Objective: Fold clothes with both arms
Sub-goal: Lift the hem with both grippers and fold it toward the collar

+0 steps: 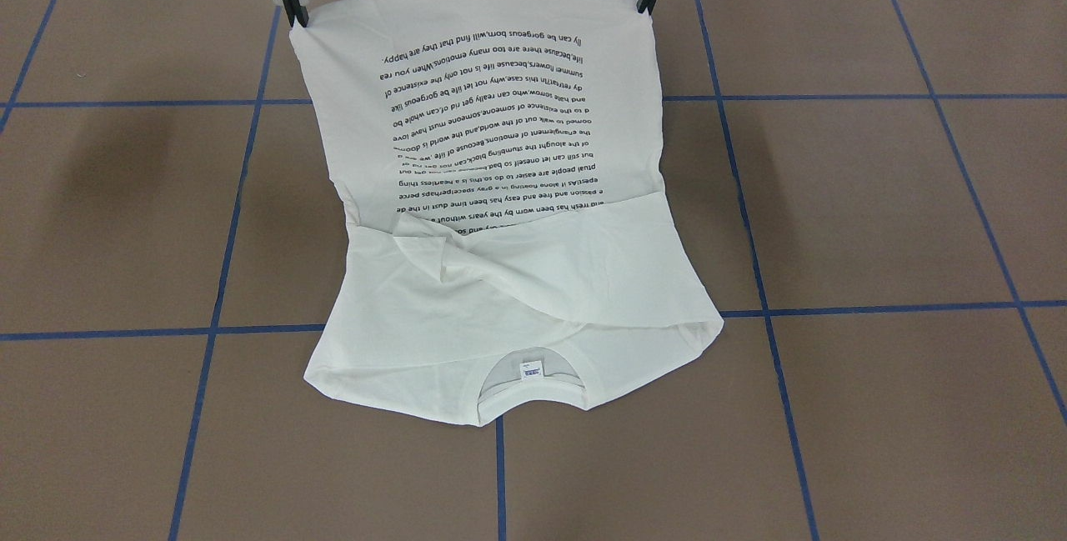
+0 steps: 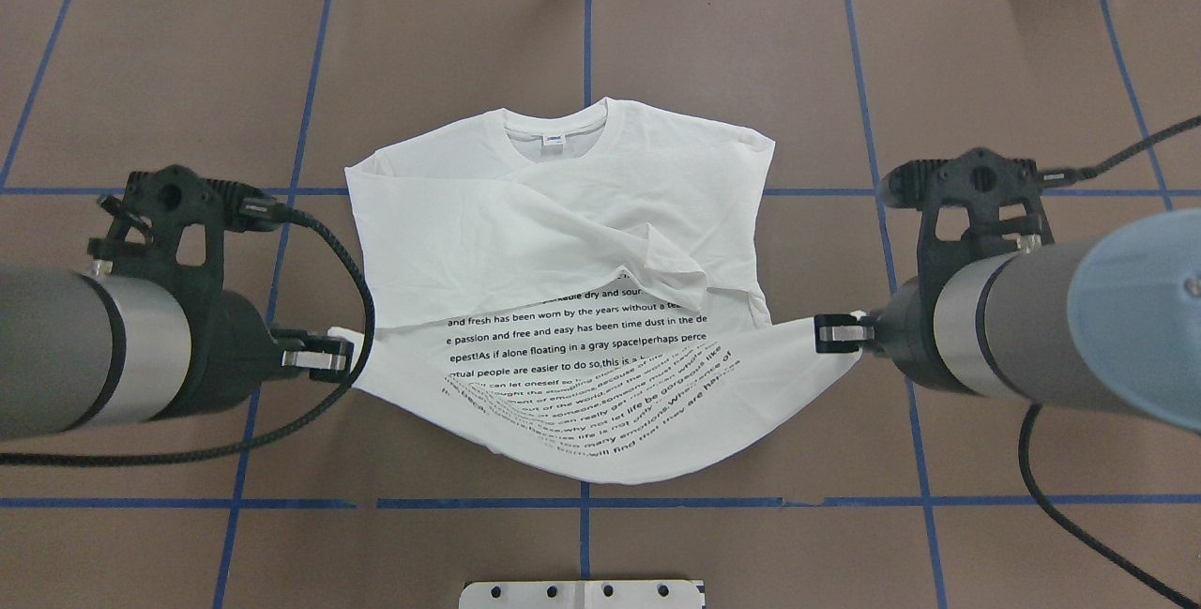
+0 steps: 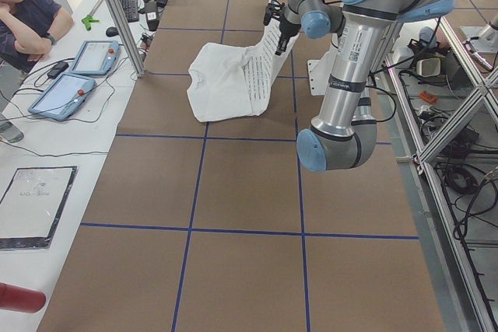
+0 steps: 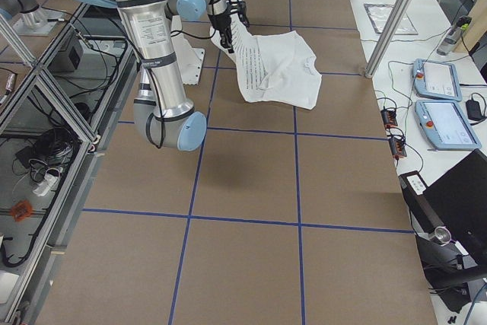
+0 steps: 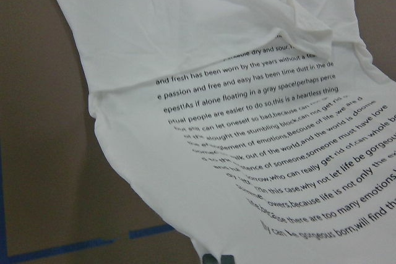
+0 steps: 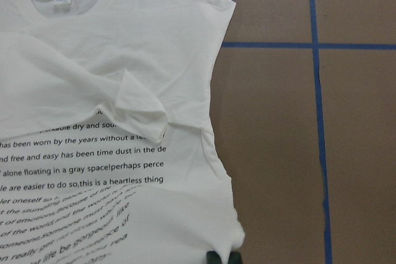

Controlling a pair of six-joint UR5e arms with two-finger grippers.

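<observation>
I have the white T-shirt spread on the brown bench, roughly at its middle, chest side up. The collar end lies flat on the far side from the robot, with the small label showing inside the neck. A sleeve is folded across the chest and covers the top lines of the printed text.

My left hand is clenched on one hem corner and my right hand is clenched on the other. From the front-facing camera I see both pinching the cloth at its two near-robot corners, the left hand and the right hand well apart. The hem end is raised off the bench between them, and the cloth slopes down from it to the flat collar half. In the overhead view the hem sags in a curve between the two hands.

Blue tape lines cross the bench under the shirt. The white pedestal base sits at the robot's edge, apart from the cloth.
</observation>
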